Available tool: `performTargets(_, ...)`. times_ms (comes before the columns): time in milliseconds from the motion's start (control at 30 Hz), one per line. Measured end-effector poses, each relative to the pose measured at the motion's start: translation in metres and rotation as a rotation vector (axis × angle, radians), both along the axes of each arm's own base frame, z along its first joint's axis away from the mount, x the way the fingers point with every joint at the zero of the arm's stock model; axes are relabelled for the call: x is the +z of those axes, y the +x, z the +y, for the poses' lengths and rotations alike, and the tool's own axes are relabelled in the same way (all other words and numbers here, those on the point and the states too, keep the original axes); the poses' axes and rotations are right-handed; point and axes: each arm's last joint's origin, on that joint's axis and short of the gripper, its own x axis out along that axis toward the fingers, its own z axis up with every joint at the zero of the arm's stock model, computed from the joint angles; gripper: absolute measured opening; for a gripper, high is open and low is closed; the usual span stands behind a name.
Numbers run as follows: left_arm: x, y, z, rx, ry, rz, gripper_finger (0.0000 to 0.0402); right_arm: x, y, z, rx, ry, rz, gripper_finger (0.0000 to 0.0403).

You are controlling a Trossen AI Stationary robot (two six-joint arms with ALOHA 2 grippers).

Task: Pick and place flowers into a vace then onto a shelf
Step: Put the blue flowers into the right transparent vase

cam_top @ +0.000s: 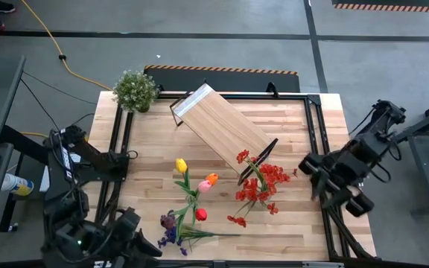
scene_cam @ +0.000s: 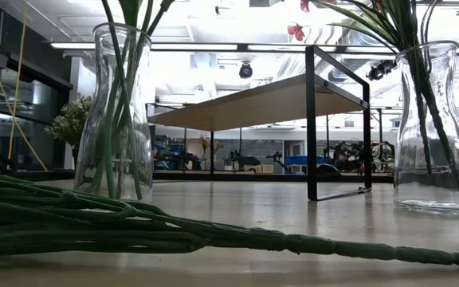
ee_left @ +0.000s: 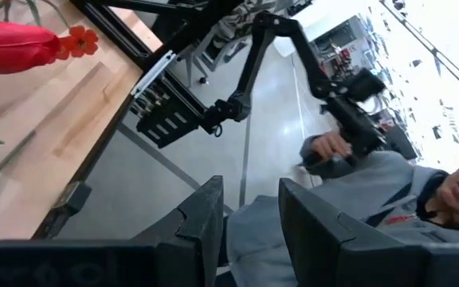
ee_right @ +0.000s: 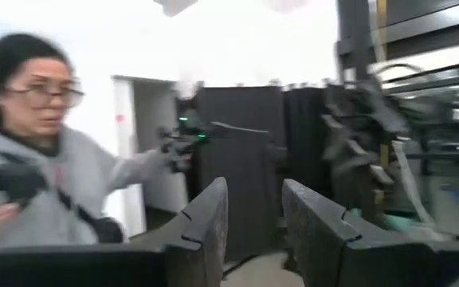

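Note:
Two glass vases stand on the table. The left vase (scene_cam: 118, 112) holds tulips, with yellow (cam_top: 181, 165), orange and pink (cam_top: 208, 181) and red (cam_top: 200, 214) heads. The right vase (scene_cam: 429, 127) holds red sprays (cam_top: 263, 182). A purple spray (cam_top: 171, 229) lies flat near the front edge, its green stems (scene_cam: 174, 227) along the tabletop. The light-wood shelf (cam_top: 222, 123) stands slantwise on its black legs behind the vases. My left gripper (ee_left: 249, 195) is open at the near left corner (cam_top: 136, 242), nothing between its fingers. My right gripper (ee_right: 253, 195) is open at the right edge (cam_top: 317, 179), raised and empty.
A bushy potted plant (cam_top: 135, 89) sits at the far left corner. Black frame rails (cam_top: 315, 134) run along the table's sides. A person in a grey top (ee_left: 357, 207) stands behind my arms, holding control handles, and also shows in the right wrist view (ee_right: 38, 159).

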Motion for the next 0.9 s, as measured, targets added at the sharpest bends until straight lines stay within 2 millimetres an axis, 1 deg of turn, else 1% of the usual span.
performTargets(233,-0.005,0.003,-0.005,-0.006,0.014,0.011,0.0156,0.013,0.002,0.038,0.103,-0.038,0.069,0.0097)
performTargets(433,-0.009,0.001,-0.005,-0.028,0.050,0.037,0.0156,0.019,0.002,0.077,0.107,-0.046,0.123,0.0086)
performTargets(667,-0.010,-0.016,-0.017,-0.094,0.053,0.038,0.0156,0.021,0.005,0.122,0.001,-0.067,0.167,0.0087)
performTargets(900,-0.010,-0.039,-0.028,-0.132,0.062,0.020,0.0156,0.012,0.019,0.162,-0.131,-0.056,0.252,0.0083)
